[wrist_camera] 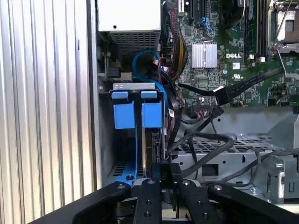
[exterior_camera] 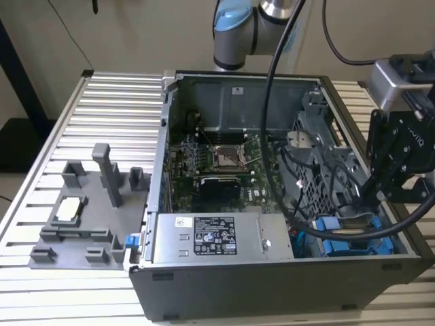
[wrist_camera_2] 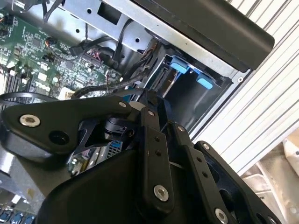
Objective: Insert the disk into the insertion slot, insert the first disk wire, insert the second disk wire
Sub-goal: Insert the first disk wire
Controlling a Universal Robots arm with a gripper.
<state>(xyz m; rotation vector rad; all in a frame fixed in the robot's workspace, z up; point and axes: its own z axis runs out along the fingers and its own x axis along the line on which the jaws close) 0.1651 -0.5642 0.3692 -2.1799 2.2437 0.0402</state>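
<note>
From the exterior view's right, the arm angles its gripper (exterior_camera: 376, 198) down into the computer case (exterior_camera: 272, 288), clamped on a disk (wrist_camera: 152, 114) wire.

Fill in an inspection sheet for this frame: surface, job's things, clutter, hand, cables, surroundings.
Surface: ribbed aluminium table bearing the open computer case.
Job's things: disk in its blue carrier stands edge-on in the drive bay at the case's corner; whether it is fully seated cannot be told.
Clutter: grey fixture tray beside the case on the exterior view's left, with a square chip on it.
Hand: hand is inside the case at the drive bay, close to the carrier; clamped on a disk wire.
Cables: thick black cable hangs across the case; coloured wire bundle beside the bay.
Surroundings: plain wall behind the table.
</note>
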